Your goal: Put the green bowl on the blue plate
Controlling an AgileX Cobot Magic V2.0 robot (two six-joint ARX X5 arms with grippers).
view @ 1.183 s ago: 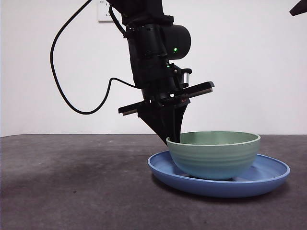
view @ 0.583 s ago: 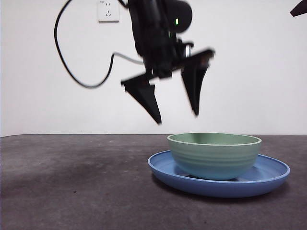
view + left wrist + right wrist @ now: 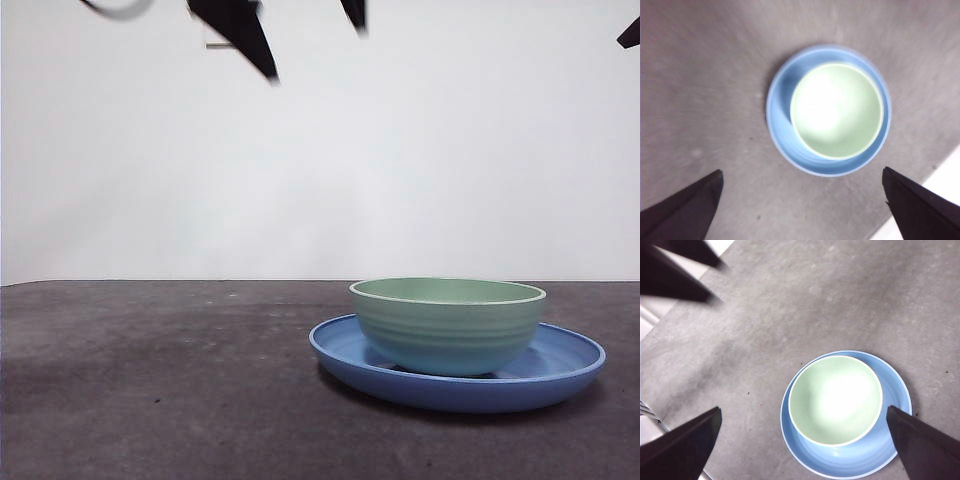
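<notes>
Green bowl (image 3: 447,322) on blue plate (image 3: 560,372), upright.

Even light; blurred left wrist view.

The left gripper (image 3: 310,35) has climbed away from the green bowl (image 3: 447,323). A second ago its jaws were closed at the bowl's left rim; half a second ago they had spread and lifted clear. Now only two dark, blurred tips show at the front view's top edge, seemingly wide apart, and the wrist view looks down from high above.
</notes>
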